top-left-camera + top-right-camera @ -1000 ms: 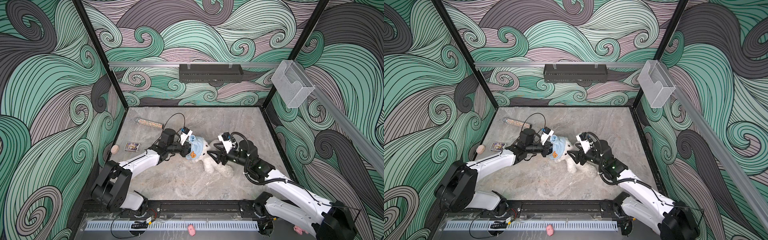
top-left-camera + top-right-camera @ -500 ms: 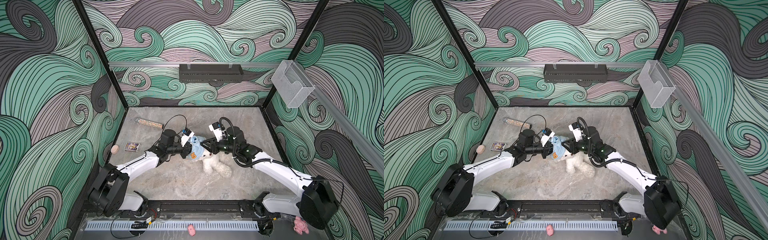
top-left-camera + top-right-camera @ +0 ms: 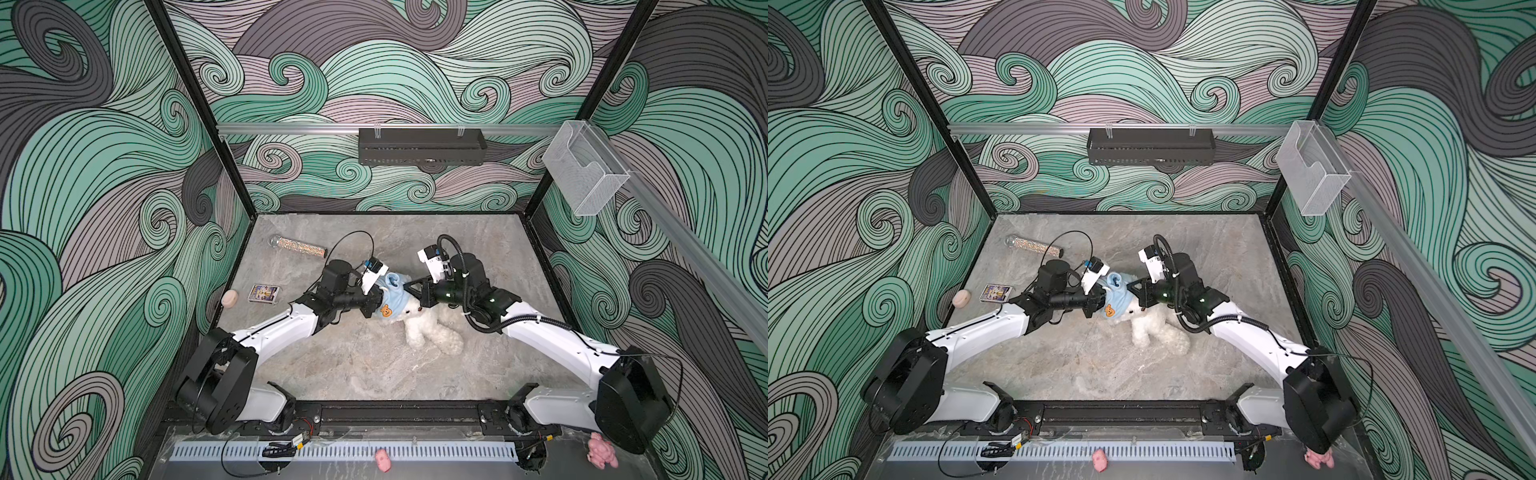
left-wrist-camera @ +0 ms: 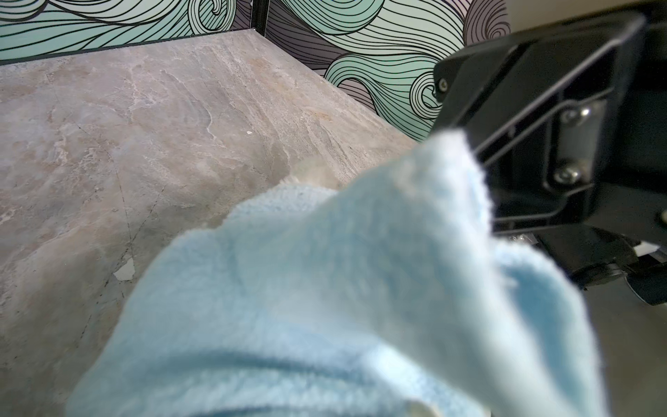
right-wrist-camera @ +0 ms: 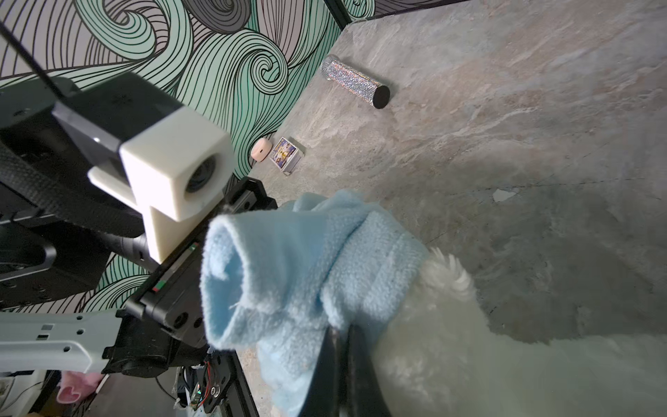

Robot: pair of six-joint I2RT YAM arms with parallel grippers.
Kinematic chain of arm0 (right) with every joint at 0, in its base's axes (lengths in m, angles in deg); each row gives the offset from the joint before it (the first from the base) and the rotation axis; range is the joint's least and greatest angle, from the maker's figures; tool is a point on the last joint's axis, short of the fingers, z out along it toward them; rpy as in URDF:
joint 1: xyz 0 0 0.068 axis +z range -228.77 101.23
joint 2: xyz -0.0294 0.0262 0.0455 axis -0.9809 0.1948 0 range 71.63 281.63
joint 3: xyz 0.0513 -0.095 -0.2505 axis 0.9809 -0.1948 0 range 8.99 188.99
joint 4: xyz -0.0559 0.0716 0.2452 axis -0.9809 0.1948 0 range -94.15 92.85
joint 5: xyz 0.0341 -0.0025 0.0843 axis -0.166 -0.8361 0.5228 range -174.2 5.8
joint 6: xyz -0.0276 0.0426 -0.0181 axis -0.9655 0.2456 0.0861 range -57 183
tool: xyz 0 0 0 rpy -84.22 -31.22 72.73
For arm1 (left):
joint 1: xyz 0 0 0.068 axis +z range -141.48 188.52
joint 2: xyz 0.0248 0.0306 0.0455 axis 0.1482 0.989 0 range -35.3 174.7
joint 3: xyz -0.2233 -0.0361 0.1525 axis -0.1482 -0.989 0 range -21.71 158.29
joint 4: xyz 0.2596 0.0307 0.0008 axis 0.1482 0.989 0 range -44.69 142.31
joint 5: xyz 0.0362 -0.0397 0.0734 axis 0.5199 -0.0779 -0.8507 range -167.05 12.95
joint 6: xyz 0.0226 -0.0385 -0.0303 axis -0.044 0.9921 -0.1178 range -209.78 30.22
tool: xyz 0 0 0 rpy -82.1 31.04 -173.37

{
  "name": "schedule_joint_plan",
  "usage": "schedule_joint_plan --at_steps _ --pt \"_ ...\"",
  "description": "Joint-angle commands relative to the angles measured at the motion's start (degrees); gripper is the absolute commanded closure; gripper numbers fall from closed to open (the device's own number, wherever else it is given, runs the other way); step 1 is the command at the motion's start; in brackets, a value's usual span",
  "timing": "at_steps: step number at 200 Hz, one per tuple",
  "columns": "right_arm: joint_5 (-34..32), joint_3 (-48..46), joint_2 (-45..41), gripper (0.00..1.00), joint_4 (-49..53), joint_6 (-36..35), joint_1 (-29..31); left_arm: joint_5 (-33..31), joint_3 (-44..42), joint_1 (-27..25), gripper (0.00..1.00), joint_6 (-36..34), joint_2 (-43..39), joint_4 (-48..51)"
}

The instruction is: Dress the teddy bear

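L tool (image 3: 374, 305), R tool (image 3: 410, 290) prob. pinch fuzzy blue top (image 3: 394, 293) on fluffy teddy bear (image 3: 428, 328).

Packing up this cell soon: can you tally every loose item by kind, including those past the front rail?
Plush toys: 3 (teddy bear, pink plush at front centre, pink plush at front right)
Garment: 1 (light blue top)
Glittery tube: 1
Card box: 1
Pink round item: 1
Total: 7

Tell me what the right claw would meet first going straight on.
The right claw pinches the blue shirt; beyond it, probably the left claw on the shirt's far side, though depth is unclear.
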Motion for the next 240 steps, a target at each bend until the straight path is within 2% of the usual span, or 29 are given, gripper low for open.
schedule_joint_plan --at_steps 1,84,109,120,141,154,165,180,200,225,240 --pt "-7.6 -2.0 -3.8 1.00 3.0 2.0 -2.8 -0.8 -1.0 -0.5 1.00 -1.7 -3.3 -1.0" --pt "-13.0 -6.9 -5.9 1.00 6.8 4.0 -7.4 -1.2 -3.0 -0.4 1.00 -2.1 -4.5 -1.0" --pt "-12.8 -9.1 -5.7 1.00 7.0 4.3 -9.5 -1.9 -3.9 -0.3 1.00 -1.8 -4.6 -1.6" --pt "-11.1 -9.9 -5.4 1.00 6.0 3.5 -9.6 -2.3 -3.9 -0.3 1.00 -1.5 -4.4 -1.7" --pt "-0.9 -11.4 -3.8 1.00 -1.2 2.3 -8.9 -1.9 -3.5 -0.4 1.00 -0.8 -3.4 -2.0" --pt "2.0 -11.2 -3.3 1.00 -4.0 1.0 -7.2 -1.5 -3.0 -0.4 1.00 0.1 -2.4 -2.4" --pt "2.1 -10.2 -3.5 0.92 -3.8 -2.0 -5.2 -1.3 -2.5 -0.4 1.00 1.2 -1.5 -2.4" --pt "-0.3 -9.9 -5.3 0.75 -2.9 -6.8 -2.9 -1.5 -1.5 -0.4 1.00 3.3 -0.4 -1.7" --pt "-6.5 -13.1 -9.4 0.52 -4.7 -13.3 -1.2 -1.6 0.0 -0.4 1.00 7.1 0.6 0.6" --pt "-10.2 -21.4 -14.1 0.34 -15.0 -21.7 0.5 -0.3 0.2 -0.4 1.00 12.4 1.0 1.0" --pt "-10.8 -25.2 -14.9 0.27 -20.6 -26.5 1.5 -0.1 0.6 -0.4 1.00 14.3 0.9 2.0"
